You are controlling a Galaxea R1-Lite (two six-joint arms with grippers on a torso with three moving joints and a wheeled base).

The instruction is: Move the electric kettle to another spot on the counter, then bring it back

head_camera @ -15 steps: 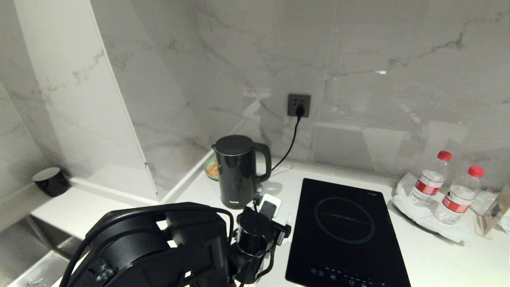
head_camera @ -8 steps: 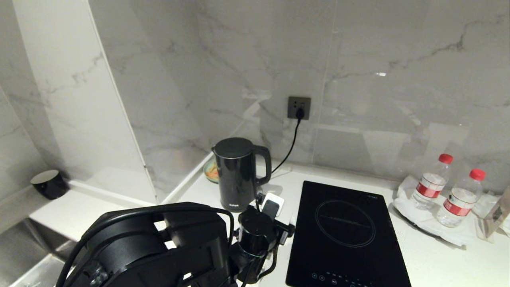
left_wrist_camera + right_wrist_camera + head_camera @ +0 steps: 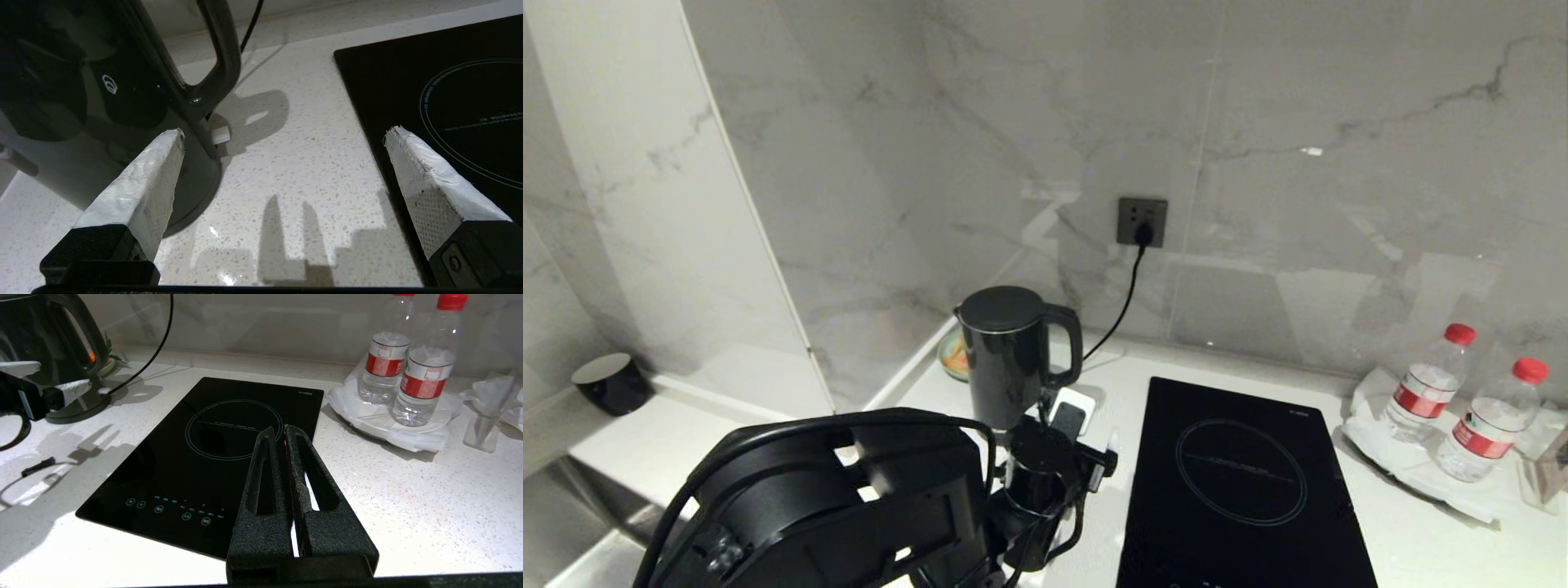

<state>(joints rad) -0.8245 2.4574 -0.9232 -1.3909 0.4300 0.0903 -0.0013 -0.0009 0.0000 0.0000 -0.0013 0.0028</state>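
The electric kettle [image 3: 1010,353] stands upright on the counter [image 3: 1094,523] beside the cooktop [image 3: 1241,482], handle toward it, and the left gripper [image 3: 282,134], spread wide and empty, sits just in front with the handle ahead, nearer than the closed right gripper [image 3: 279,433].

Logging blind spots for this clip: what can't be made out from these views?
- Electric kettle foot: head view, hidden behind the left arm.
- Kettle lid and spout: left wrist view, cut off by the edge.
- Left gripper: head view, mostly hidden by its own wrist.
- Cooktop controls: head view, cut off by the edge.
- Bottle label text: too small.
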